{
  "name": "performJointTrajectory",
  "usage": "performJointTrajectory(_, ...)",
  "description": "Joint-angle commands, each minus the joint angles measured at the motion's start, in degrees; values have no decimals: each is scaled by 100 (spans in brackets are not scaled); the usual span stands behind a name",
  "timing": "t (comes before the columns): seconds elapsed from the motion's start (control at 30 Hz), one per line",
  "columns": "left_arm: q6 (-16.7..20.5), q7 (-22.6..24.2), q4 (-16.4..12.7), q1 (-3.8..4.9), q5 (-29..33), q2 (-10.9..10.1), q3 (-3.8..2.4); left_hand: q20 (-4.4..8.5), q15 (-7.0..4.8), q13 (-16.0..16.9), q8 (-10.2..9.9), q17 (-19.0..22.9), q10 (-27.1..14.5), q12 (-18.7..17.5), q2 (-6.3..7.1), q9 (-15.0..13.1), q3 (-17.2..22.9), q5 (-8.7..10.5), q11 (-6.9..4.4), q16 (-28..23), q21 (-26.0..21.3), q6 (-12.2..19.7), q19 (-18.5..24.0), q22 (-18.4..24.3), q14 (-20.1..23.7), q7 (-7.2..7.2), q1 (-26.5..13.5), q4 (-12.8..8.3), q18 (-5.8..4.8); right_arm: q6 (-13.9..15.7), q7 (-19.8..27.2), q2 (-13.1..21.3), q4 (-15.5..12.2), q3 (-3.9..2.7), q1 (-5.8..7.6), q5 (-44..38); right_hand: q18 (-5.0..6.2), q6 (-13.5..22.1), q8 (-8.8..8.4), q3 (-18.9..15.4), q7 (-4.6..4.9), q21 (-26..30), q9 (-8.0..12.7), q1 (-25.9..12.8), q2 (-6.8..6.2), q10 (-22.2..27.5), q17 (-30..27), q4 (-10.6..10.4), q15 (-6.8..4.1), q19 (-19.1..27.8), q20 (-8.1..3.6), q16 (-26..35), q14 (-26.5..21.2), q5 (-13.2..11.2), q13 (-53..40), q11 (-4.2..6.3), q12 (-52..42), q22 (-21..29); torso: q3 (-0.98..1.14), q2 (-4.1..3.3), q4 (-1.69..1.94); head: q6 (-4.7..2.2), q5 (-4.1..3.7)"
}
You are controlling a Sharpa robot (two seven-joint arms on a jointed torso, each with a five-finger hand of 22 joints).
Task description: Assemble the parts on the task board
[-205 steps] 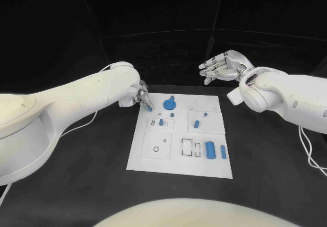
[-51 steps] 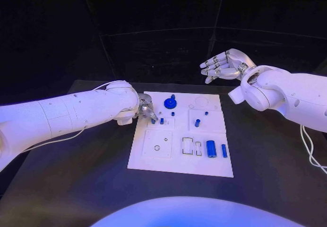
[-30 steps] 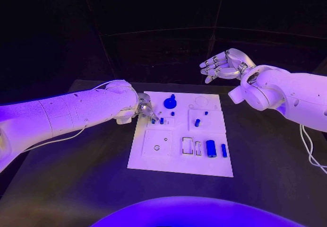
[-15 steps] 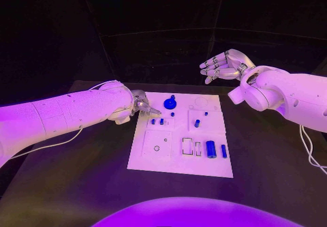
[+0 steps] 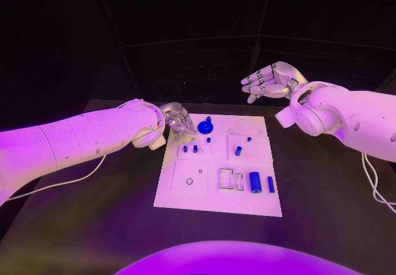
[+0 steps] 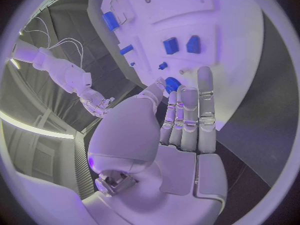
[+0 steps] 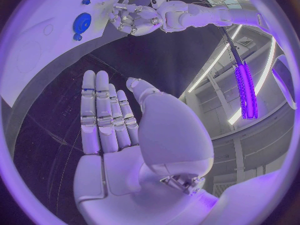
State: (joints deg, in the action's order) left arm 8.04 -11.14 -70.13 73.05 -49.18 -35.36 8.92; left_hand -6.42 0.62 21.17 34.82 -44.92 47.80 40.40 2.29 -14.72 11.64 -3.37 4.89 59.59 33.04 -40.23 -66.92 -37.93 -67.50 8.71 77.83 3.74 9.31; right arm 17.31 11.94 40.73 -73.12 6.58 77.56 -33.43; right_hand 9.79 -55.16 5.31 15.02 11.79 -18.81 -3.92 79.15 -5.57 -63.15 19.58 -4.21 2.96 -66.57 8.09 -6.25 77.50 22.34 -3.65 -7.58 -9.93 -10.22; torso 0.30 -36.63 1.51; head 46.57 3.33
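The task board (image 5: 216,197) lies mid-counter (image 5: 91,229), small blue parts (image 5: 255,182) on it. From the head camera the left robot hand (image 5: 175,119) hovers over the board's far left corner; its wrist camera shows what that angle hides: fingers (image 6: 206,105) straight, side by side, holding nothing. The right robot hand (image 5: 268,80) hangs released beyond the board, fingers loosely curled. Half a second earlier the left hand sat lower, nearer the two small pegs (image 5: 190,149).

The left robot hand (image 5: 175,118) covers the task board's (image 5: 216,200) far-left corner. The small parts (image 5: 190,149) near it are clear enough to tell their shapes.
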Motion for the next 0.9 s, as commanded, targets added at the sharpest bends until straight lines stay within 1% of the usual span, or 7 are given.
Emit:
performJointTrajectory(0.03,386,1247,44,-10,-175,108,-4,4,33,-260,-239,245,13,-239,73,209,179,21,18,-143,-92,-232,42,64,153,24,260,-221,124,6,57,-9,-1,-4,10,-4,60,24,-24,37,-2,31,0,-11,-8,35,-9,-5,-5,-20,21,32,36,39,7,9,14,11,-4,-7,-12,-27,-18)
performJointTrajectory(0.23,421,1663,224,-61,-1246,377,0,5,23,-891,-919,134,168,-813,316,701,365,18,39,161,-86,-660,-139,100,-138,-14,254,-477,123,8,62,-24,1,-4,9,-4,61,24,-24,43,-2,33,-1,-1,-7,36,-10,3,-7,-23,20,34,36,39,7,10,14,12,1,-6,-17,-54,-46)
performJointTrajectory(0.33,369,1661,315,-79,-1628,479,23,10,7,-1109,-1144,-438,213,-1002,364,845,363,30,46,688,23,-791,-393,68,-622,-23,170,-529,121,8,63,-30,2,-4,9,-4,61,24,-23,48,-3,34,-1,7,-7,36,-11,10,-9,-25,19,36,37,39,7,10,13,13,0,-10,-17,-62,-60)
performJointTrajectory(0.4,293,1597,428,-99,-1905,591,47,27,-6,-1281,-1315,-1105,269,-1133,360,951,348,19,36,1227,178,-903,-687,6,-1082,-18,106,-564,115,7,64,-35,4,-4,8,-4,62,24,-23,50,-3,34,-1,10,-7,36,-11,12,-9,-25,18,36,37,39,7,10,13,14,1,-6,-11,-65,-69)
performJointTrajectory(0.47,205,1505,523,-114,-2093,678,70,48,-32,-1382,-1424,-1812,334,-1196,368,1014,314,30,34,1711,733,-962,-1031,-451,-1455,-23,51,-580,35,7,65,-41,5,-4,8,-4,62,24,-23,50,-3,34,-1,10,-7,36,-11,12,-9,-25,18,36,37,39,7,10,13,14,3,-4,-11,-72,-68)
performJointTrajectory(0.57,99,1365,650,-133,-2294,791,96,76,-44,-1468,-1520,-2132,377,-1249,381,1062,245,26,20,1931,1219,-1007,-1264,-878,-1627,-21,-10,-586,-36,5,66,-51,8,-4,8,-4,62,24,-23,50,-3,34,-1,10,-7,36,-11,12,-9,-25,18,36,37,39,7,10,13,14,-1,-10,-12,-76,-73)
performJointTrajectory(0.9,-153,1114,990,-203,-2773,1104,123,109,-77,-1590,-1673,-2206,465,-1324,314,1091,218,33,0,2012,1626,-1066,-1456,-1240,-1724,-39,23,-649,-103,-2,69,-81,22,-4,7,-4,62,24,-23,50,-3,34,-1,10,-7,36,-11,12,-9,-25,18,36,37,39,7,10,13,14,-3,-18,-19,-79,-73)
